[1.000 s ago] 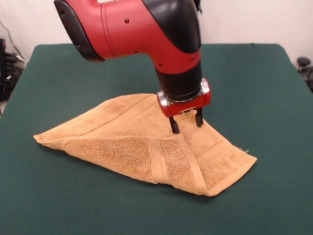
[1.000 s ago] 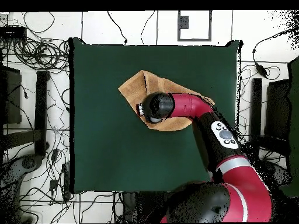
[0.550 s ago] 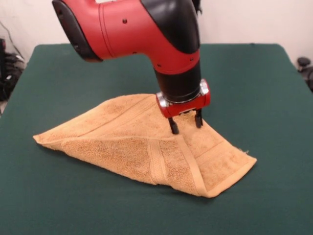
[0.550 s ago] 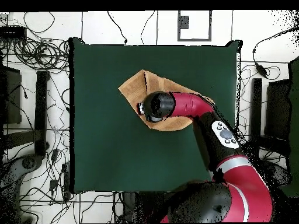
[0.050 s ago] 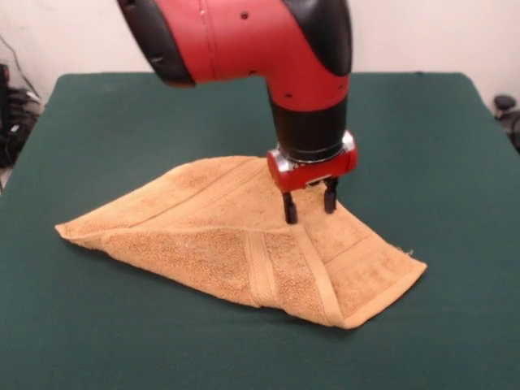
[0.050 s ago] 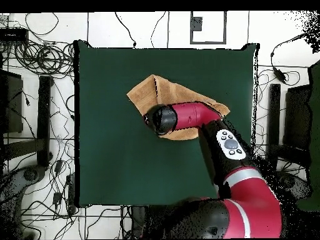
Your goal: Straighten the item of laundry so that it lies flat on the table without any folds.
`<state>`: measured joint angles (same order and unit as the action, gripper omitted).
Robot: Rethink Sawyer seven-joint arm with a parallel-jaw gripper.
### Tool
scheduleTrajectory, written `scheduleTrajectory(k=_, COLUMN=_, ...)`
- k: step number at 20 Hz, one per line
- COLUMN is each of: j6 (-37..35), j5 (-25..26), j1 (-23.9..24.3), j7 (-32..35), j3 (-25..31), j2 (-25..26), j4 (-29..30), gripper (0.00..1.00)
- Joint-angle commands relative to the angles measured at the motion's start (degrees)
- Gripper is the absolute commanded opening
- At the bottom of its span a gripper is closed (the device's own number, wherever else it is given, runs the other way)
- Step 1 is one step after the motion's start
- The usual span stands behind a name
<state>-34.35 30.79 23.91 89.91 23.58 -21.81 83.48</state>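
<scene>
The item of laundry [image 5: 219,231], a tan-orange terry towel, lies folded over on the table [image 5: 97,130], its near part doubled back so a woven band runs across the fold. From above, the towel [image 6: 156,92] sits just past the table's [image 6: 106,144] middle, half hidden by the arm. My gripper [image 5: 309,206] hangs just above the towel's far right part. It is open, and nothing sits between the two black fingers [image 5: 290,210]. In the overhead view the gripper is hidden beneath the arm's wrist [image 6: 160,119].
Cables and equipment [image 6: 37,94] crowd the floor around the table on all sides. A dark object [image 5: 505,106] stands off the table's right edge in the front view.
The arm has shifted a little to the right in the front view and its wrist has turned. The gripper stays open over the same part of the towel. The towel has not moved.
</scene>
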Motion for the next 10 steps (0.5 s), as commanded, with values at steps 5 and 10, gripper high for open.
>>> scheduleTrajectory(k=5, j6=11.0, j5=2.6, j1=-3.3, j7=8.1, j3=-2.9, j2=0.1, j4=2.8, gripper=1.00)
scheduleTrajectory(k=10, j6=11.4, j5=1.5, j1=-3.5, j7=7.6, j3=-3.4, j2=0.1, j4=3.0, gripper=1.00)
